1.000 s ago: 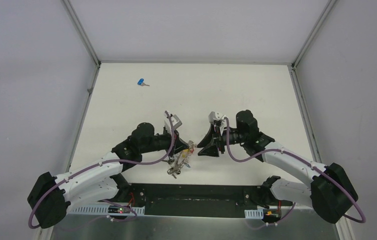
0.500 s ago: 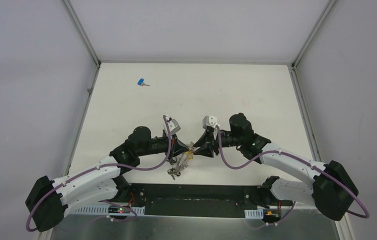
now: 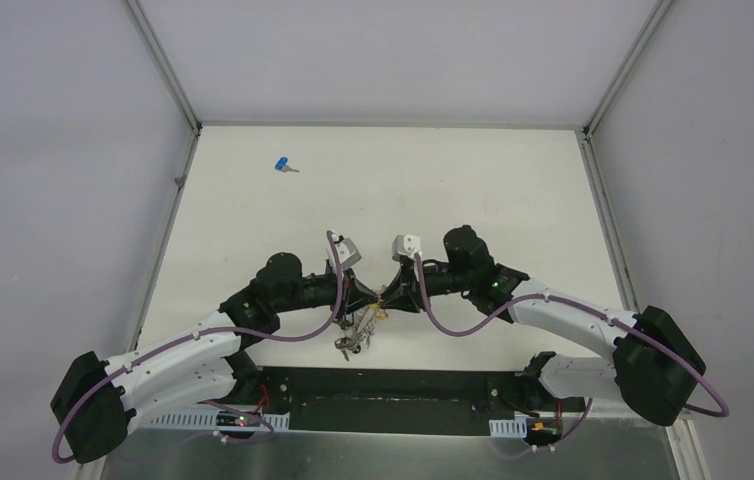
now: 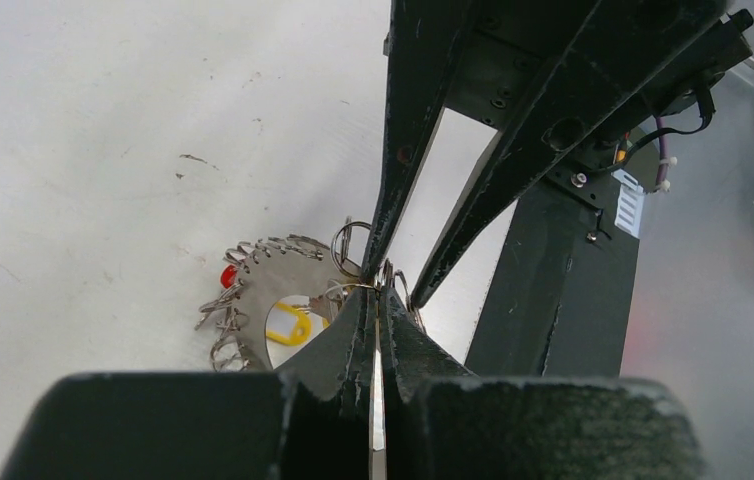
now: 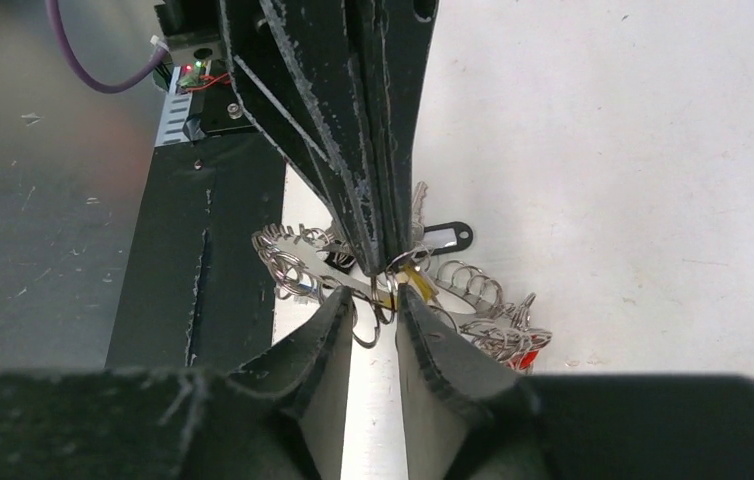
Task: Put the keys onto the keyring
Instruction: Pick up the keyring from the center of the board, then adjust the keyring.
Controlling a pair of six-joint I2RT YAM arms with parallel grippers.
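The keyring (image 3: 356, 328), a grey metal piece fringed with small silver rings and keys, hangs over the table's near edge. My left gripper (image 3: 373, 300) is shut on its top (image 4: 373, 290). A yellow head (image 4: 290, 325) and a red head (image 4: 228, 275) show at the keyring (image 4: 273, 285); whether the yellow one is threaded on, I cannot tell. My right gripper (image 3: 390, 297) meets the left tip to tip. Its jaws (image 5: 373, 300) stand narrowly apart around a small split ring of the keyring (image 5: 298, 262). A blue-headed key (image 3: 283, 165) lies alone at the far left of the table.
The black base plate (image 3: 393, 385) of the arms runs just below the hanging keyring. White walls with metal frame posts (image 3: 168, 75) enclose the table (image 3: 473, 180) on three sides. A black tag (image 5: 448, 237) dangles among the keys.
My right gripper has moved left up to the left gripper's tip and its jaws have narrowed. The left gripper has shifted slightly, still shut on the keyring.
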